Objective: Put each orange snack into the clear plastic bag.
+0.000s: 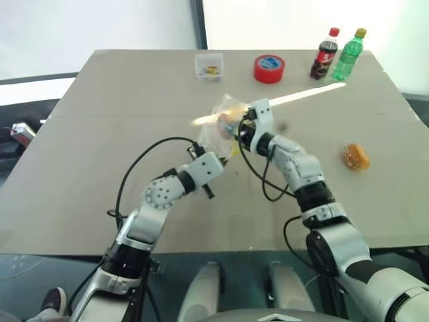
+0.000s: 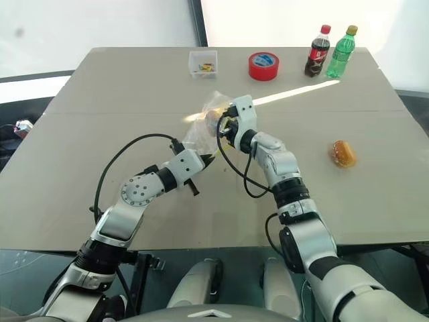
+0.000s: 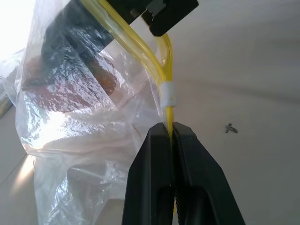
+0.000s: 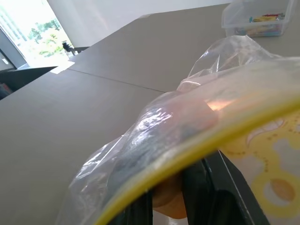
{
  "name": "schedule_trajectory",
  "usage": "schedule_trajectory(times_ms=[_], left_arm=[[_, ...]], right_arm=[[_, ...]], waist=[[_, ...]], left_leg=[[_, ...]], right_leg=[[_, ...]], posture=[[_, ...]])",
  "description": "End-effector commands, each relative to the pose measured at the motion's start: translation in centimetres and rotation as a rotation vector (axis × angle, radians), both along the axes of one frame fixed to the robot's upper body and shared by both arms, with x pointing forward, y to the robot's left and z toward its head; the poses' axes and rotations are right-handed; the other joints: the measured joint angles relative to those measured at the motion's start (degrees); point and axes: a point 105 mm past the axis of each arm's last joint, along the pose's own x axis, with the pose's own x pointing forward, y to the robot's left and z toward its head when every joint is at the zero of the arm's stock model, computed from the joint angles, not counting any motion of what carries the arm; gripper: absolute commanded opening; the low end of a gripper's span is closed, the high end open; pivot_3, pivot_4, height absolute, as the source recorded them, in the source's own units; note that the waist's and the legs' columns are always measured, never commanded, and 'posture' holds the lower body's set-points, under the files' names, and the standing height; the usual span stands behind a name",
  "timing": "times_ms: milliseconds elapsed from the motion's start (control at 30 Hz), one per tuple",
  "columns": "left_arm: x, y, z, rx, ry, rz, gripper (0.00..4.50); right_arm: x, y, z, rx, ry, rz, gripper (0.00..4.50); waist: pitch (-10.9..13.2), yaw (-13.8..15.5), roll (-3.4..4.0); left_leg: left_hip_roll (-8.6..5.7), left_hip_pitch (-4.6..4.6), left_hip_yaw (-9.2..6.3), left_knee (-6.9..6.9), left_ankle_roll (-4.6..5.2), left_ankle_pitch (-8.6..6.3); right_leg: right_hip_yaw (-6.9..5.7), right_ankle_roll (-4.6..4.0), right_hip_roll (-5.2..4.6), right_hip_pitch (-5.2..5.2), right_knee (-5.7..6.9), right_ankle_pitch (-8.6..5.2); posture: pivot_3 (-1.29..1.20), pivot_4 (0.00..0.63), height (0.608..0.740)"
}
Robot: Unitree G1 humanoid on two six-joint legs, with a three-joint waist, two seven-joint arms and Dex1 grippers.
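Note:
The clear plastic bag [image 1: 220,121] hangs above the middle of the table. My left gripper [image 3: 172,127] is shut on its yellow strip [image 3: 165,70] and holds it up from below. My right gripper [image 2: 225,125] reaches into the bag's mouth from the right, opening around one orange snack [image 4: 167,200]. Through the crinkled film that snack [image 3: 104,84] shows as a brown shape inside the bag. A second orange snack [image 1: 355,156] lies alone on the table at the right.
Along the table's far edge stand a small clear box [image 1: 209,67], a red tape roll [image 1: 269,68], a cola bottle [image 1: 325,54] and a green bottle [image 1: 348,55]. Black cables loop from both arms above the tabletop [image 1: 100,134].

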Motion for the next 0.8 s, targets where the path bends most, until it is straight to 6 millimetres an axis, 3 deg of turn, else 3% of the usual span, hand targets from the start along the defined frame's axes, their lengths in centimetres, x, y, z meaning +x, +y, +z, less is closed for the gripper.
schedule_trajectory(times_ms=[33,67,100,200,400,600,733,800], left_arm=[[0.0,-0.3,1.6,-0.026,-0.054,-0.025,0.00],[0.1,-0.2,1.6,-0.025,-0.058,-0.023,0.00],[0.1,-0.1,1.7,-0.023,-0.061,-0.021,0.00],[0.3,0.0,1.6,-0.018,-0.061,-0.019,0.00],[0.6,0.3,1.4,-0.019,-0.058,-0.009,0.00],[1.0,0.5,1.2,-0.020,-0.055,-0.001,0.00],[1.1,0.4,1.1,-0.020,-0.054,-0.008,0.00],[1.2,0.4,1.0,-0.022,-0.048,-0.011,0.00]], right_arm=[[-0.5,0.4,0.6,-0.013,-0.048,0.062,1.49],[-1.0,0.5,0.2,-0.033,-0.049,0.097,2.11],[-1.5,0.4,-0.2,-0.053,-0.044,0.123,2.19],[-2.2,-0.5,-1.2,-0.117,-0.042,0.145,3.39],[-4.4,-3.7,-1.5,-0.257,-0.131,0.173,3.39],[-7.5,-8.1,-0.3,-0.378,-0.195,0.159,3.39],[-8.4,-13.9,0.0,-0.469,-0.122,0.044,3.39],[-7.2,-19.6,0.6,-0.578,-0.102,-0.168,3.39]], waist=[[0.0,0.0,0.00],[0.0,-0.1,0.00],[0.0,-0.1,0.00],[0.0,-0.1,0.01],[0.0,0.0,0.01],[0.0,0.1,0.00],[0.0,0.3,-0.01],[0.0,0.7,-0.01]], left_leg=[[-0.01,-0.02,0.02,0.00,0.00,0.00],[-0.01,-0.02,0.03,0.00,0.00,0.00],[-0.01,-0.03,0.03,-0.01,0.00,0.00],[0.00,-0.02,0.01,-0.04,0.00,0.00],[-0.01,-0.03,0.02,-0.02,0.01,0.00],[0.00,-0.03,0.01,-0.02,0.01,0.00],[0.00,-0.03,0.02,0.00,0.01,0.00],[0.00,-0.03,0.01,0.04,0.02,0.00]], right_leg=[[0.02,0.00,-0.01,-0.01,-0.02,0.00],[0.03,0.00,-0.02,-0.01,-0.02,0.00],[0.04,0.00,-0.02,-0.03,-0.01,0.00],[0.03,0.00,0.00,-0.04,0.01,0.00],[0.03,0.00,-0.02,-0.04,0.00,0.00],[0.02,0.01,-0.01,-0.02,-0.01,-0.01],[0.02,0.02,-0.03,0.01,-0.03,-0.01],[0.00,0.02,-0.04,0.06,-0.06,-0.01]], posture=[[0.00,0.150,0.740],[0.00,0.150,0.740],[0.00,0.150,0.740],[0.00,0.150,0.740],[0.00,0.150,0.740],[0.00,0.150,0.740],[0.00,0.150,0.740],[0.00,0.150,0.740]])
